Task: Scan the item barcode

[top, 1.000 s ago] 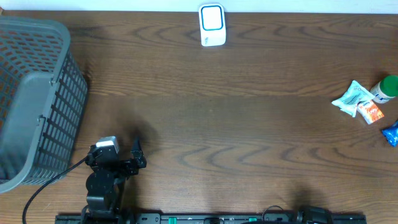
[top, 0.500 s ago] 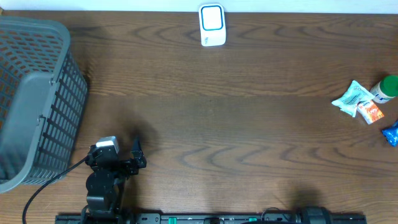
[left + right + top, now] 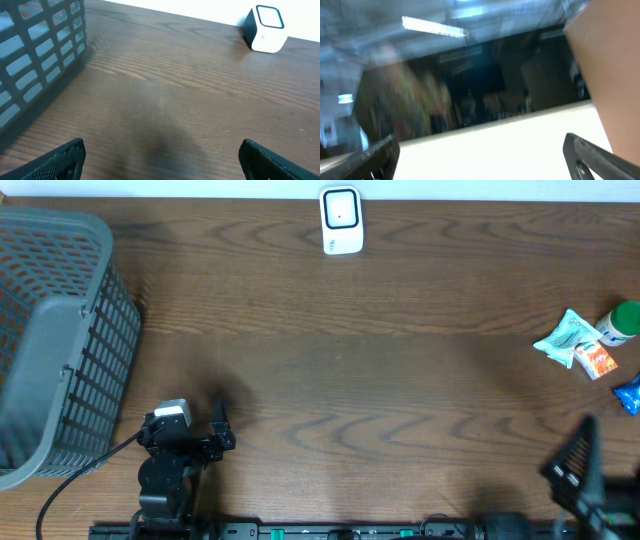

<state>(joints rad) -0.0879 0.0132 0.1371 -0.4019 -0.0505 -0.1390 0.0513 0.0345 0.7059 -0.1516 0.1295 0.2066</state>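
Observation:
The white barcode scanner [image 3: 341, 220] stands at the table's far edge, and the left wrist view has it at the upper right [image 3: 265, 29]. A small pile of items lies at the right edge: a pale green packet [image 3: 570, 337], a green-capped bottle [image 3: 620, 323], an orange packet [image 3: 598, 360] and a blue item [image 3: 629, 393]. My left gripper [image 3: 188, 425] rests open at the near left, with nothing between its fingers [image 3: 65, 157]. My right gripper [image 3: 580, 465] is lowering at the near right corner, open and empty. Its camera points up at the room, not at the table.
A large grey mesh basket [image 3: 50, 340] fills the left side of the table, its wall close to the left arm [image 3: 40, 50]. Bare wood lies between the scanner and the items.
The right arm has come into the overhead view at the near right corner. The scanner's face has gone from blue to white. The left arm has not moved.

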